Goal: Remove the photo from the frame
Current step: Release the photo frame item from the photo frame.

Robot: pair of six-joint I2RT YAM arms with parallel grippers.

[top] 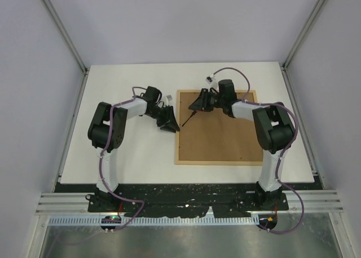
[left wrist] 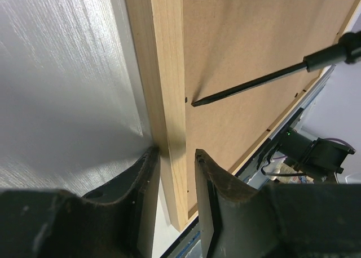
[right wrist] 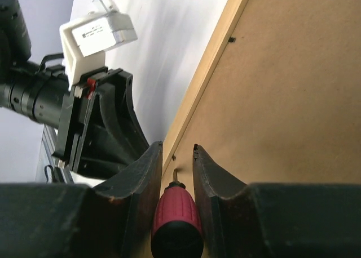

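Over frame (top: 220,139) back, right gripper (right wrist: 177,156) clasps screwdriver (right wrist: 176,227); left gripper (left wrist: 176,152) (apparently) pinches frame edge.

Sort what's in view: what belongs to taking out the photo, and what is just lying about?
In the job: frame, face down; its brown backing; red-handled screwdriver in right gripper; left gripper astride the frame's edge; photo not visible.
Just there: white table.

White-and-black arms (top: 107,128) carry purple cables (top: 127,204).

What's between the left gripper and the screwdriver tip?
Only a wooden side strip of the frame, which the left gripper straddles, then brown backing up to the screwdriver tip. Left wrist view shows it.
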